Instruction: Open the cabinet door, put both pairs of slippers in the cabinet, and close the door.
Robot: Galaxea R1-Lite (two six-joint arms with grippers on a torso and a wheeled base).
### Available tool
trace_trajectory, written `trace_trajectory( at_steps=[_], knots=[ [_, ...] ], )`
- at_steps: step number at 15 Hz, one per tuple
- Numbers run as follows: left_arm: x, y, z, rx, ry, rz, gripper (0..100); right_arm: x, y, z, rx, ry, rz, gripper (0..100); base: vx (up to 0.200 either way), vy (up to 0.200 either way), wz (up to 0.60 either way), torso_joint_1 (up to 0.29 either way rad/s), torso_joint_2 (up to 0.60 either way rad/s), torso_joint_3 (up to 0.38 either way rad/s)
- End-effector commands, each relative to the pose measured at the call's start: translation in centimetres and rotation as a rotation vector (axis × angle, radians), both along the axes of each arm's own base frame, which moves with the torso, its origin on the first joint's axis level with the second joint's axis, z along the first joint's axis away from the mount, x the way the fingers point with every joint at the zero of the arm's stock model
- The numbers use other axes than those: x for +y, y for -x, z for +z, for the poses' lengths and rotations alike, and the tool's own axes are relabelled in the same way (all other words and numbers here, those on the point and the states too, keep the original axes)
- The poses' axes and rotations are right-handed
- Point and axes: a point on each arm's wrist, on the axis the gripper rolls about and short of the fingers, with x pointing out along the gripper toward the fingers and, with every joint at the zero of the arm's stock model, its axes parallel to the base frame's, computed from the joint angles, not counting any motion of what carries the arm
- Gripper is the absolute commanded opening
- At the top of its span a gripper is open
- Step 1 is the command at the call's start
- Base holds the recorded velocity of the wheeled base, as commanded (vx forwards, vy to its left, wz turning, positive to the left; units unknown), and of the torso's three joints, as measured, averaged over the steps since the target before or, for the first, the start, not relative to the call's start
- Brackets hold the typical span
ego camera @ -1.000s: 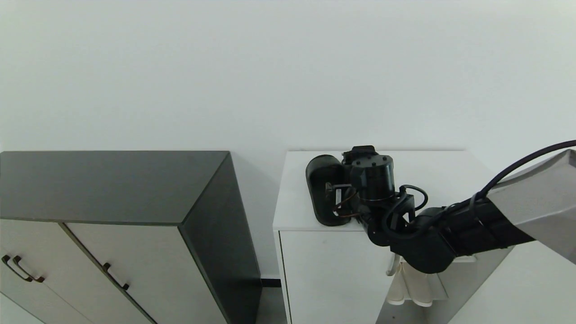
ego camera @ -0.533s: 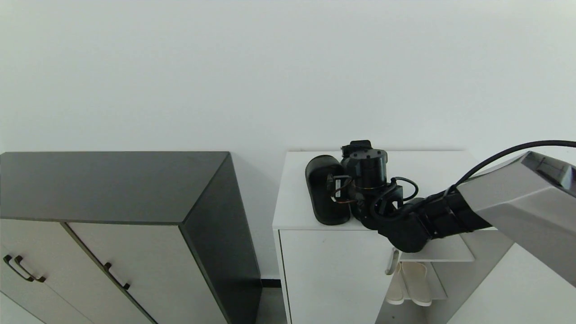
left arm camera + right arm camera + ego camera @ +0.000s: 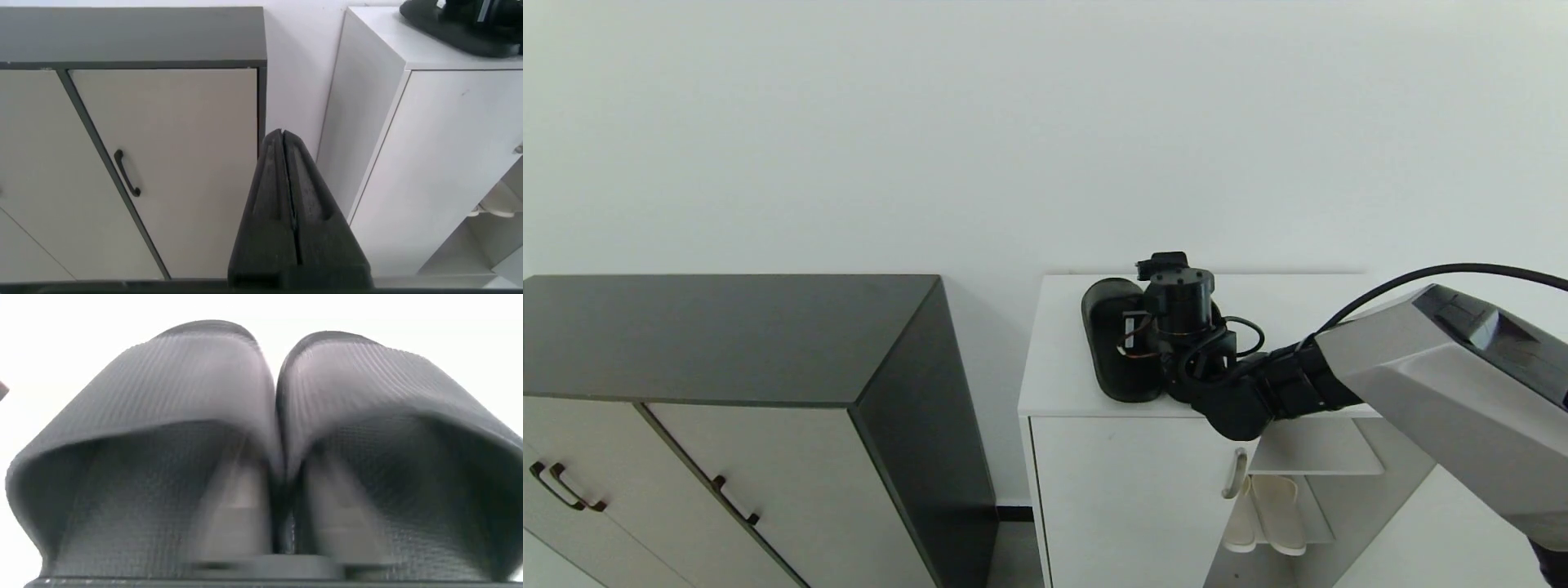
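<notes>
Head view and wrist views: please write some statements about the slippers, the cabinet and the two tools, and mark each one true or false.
1. The pair of black ribbed slippers lies on top of the white cabinet. True.
2. The left tool is open. False: it is shut and holds nothing.
3. The pair of white slippers also lies on top of the white cabinet. False: it stands on a low shelf inside it.
4. The right tool is at the black slippers. True.

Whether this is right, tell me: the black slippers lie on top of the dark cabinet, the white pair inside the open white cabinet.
No: the head view shows the black slippers on top of the white cabinet, not the dark cabinet. The rest stands.
</notes>
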Motion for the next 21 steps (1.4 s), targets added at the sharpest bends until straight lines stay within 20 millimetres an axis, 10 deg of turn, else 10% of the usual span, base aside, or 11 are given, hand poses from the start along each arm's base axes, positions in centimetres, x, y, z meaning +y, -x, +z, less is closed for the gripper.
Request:
trace_trajectory(
  at_steps=[1, 7, 13, 21],
  knots=[
    [0.0, 0.0, 0.0, 0.000, 0.000, 0.001, 0, 0.2, 0.0, -0.1, -0.003, -0.002, 0.000, 0, 0.000, 0.000, 0.00, 0.000, 0.00, 0.000],
    [0.0, 0.0, 0.0, 0.000, 0.000, 0.001, 0, 0.2, 6.9, 3.9, -0.012, -0.012, 0.093, 0, 0.000, 0.000, 0.00, 0.000, 0.00, 0.000],
    [0.0, 0.0, 0.0, 0.000, 0.000, 0.002, 0, -5.0, 17.3, 3.2, 0.029, 0.005, 0.334, 0, 0.000, 0.000, 0.00, 0.000, 0.00, 0.000],
    [0.0, 0.0, 0.0, 0.000, 0.000, 0.002, 0, -5.5, 18.2, 3.0, 0.043, 0.014, 0.366, 0, 0.000, 0.000, 0.00, 0.000, 0.00, 0.000]
  ],
)
